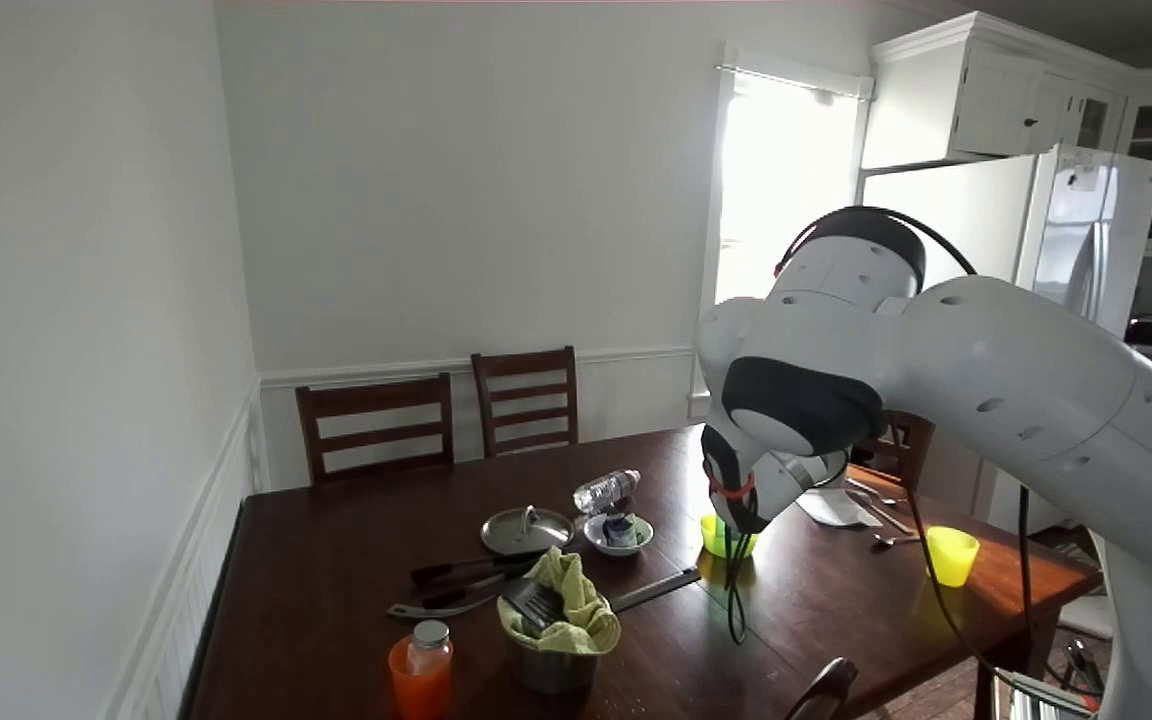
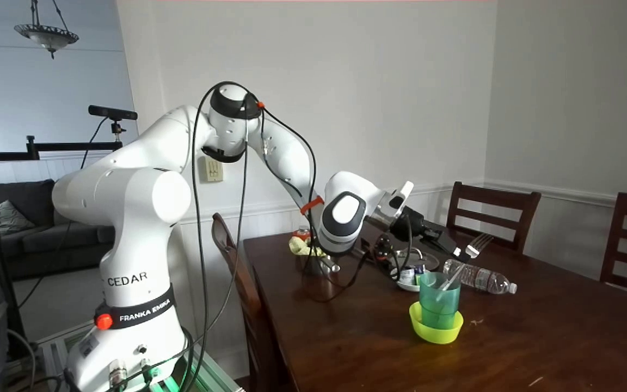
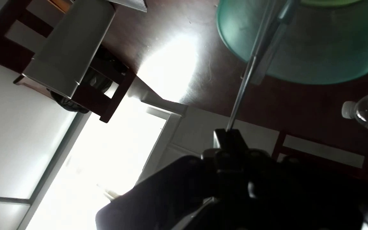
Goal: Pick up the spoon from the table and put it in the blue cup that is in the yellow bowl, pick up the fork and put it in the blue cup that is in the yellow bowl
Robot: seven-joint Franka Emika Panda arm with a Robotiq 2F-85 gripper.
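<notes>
My gripper point(image 2: 459, 252) is shut on a silver fork point(image 2: 479, 245), near the tines, which point up. The fork's handle slants down into the translucent blue-green cup point(image 2: 432, 305). The cup stands in the yellow bowl point(image 2: 436, 335) on the table. In the wrist view, the thin fork handle point(image 3: 242, 91) runs from between the fingertips point(image 3: 228, 131) into the cup point(image 3: 318, 64). A faint second strip beside it may be a reflection or another utensil; I cannot tell. In an exterior view the yellow bowl point(image 1: 714, 540) is partly hidden behind my wrist. Spoons point(image 1: 894, 540) lie at the table's right end.
A clear bottle point(image 2: 479, 277) lies just behind the cup. A white bowl point(image 1: 619, 548), a pan lid point(image 1: 526, 532), a pot with a cloth point(image 1: 556, 665), an orange cup point(image 1: 421, 690), a yellow cup point(image 1: 953, 557) and a white napkin point(image 1: 838, 508) are on the table.
</notes>
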